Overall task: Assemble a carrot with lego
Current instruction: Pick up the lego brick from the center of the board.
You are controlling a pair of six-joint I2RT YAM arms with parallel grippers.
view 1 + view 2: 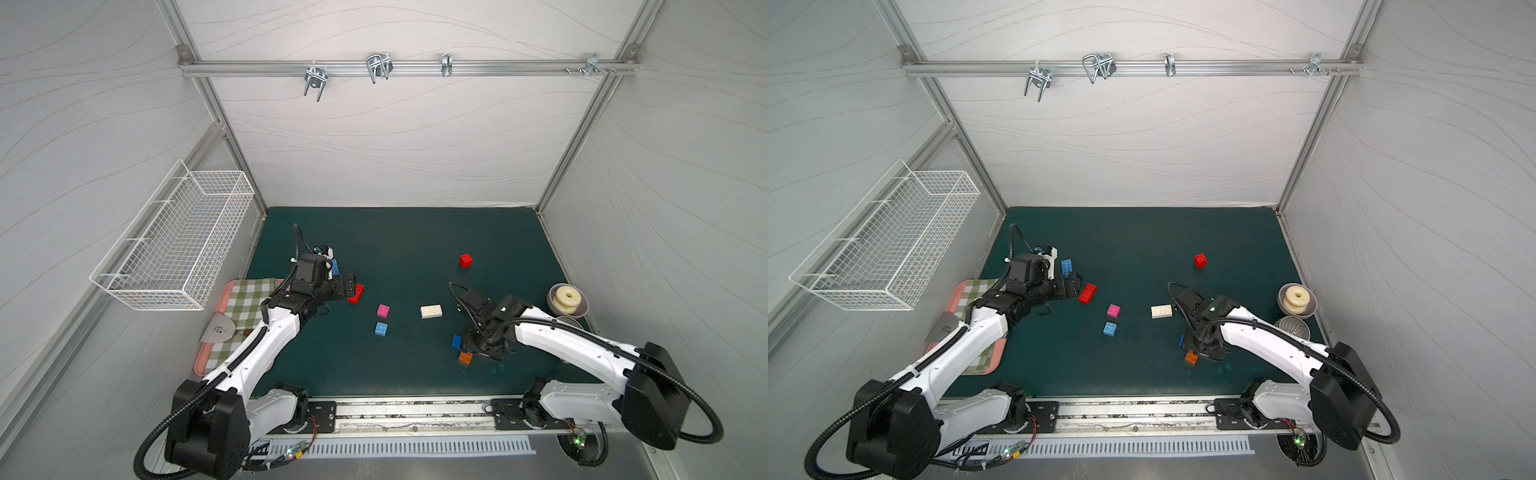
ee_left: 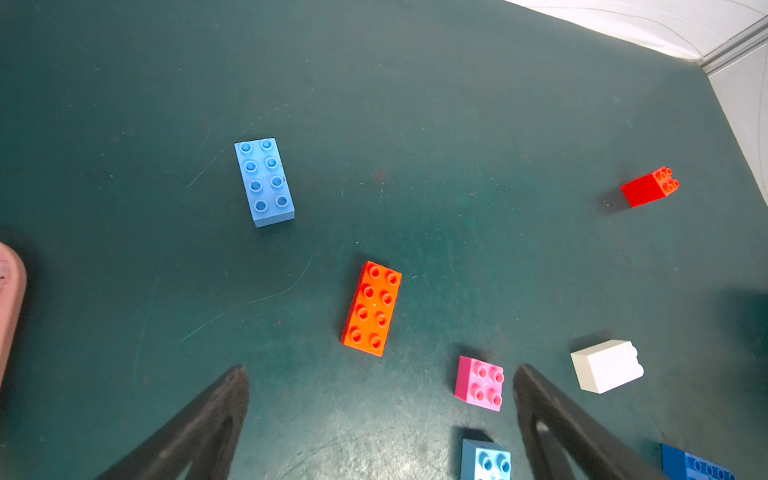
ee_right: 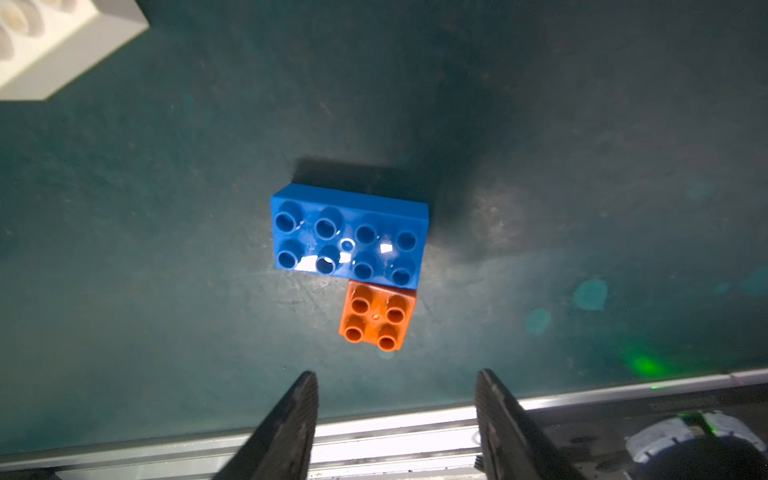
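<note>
While both arms hang low over the green surface point(image 1: 415, 249), the lego point(image 1: 1113, 310) lies loose on it, every brick single and studs up, so no carrot is built yet. Farthest left, the left end effector point(image 2: 381, 370) is spread wide and has nothing in it. A long light-blue brick point(image 1: 1066, 266) lies just beside it on the far side, and a long red brick point(image 1: 1087, 293) lies right in front of its tips. Next, near the middle, sit a pink brick point(image 1: 383, 311) and, a bit nearer the robot, a small light-blue brick point(image 1: 381, 328). Then comes a white brick point(image 1: 431, 311). A small red brick point(image 1: 466, 260) stands well apart, farther back. On the right, the right end effector point(image 3: 397, 373) points down with its tips partly apart and nothing between them. Just past its tips lie a long blue brick point(image 3: 349, 237) and an orange brick point(image 3: 377, 316), touching side by side.
</note>
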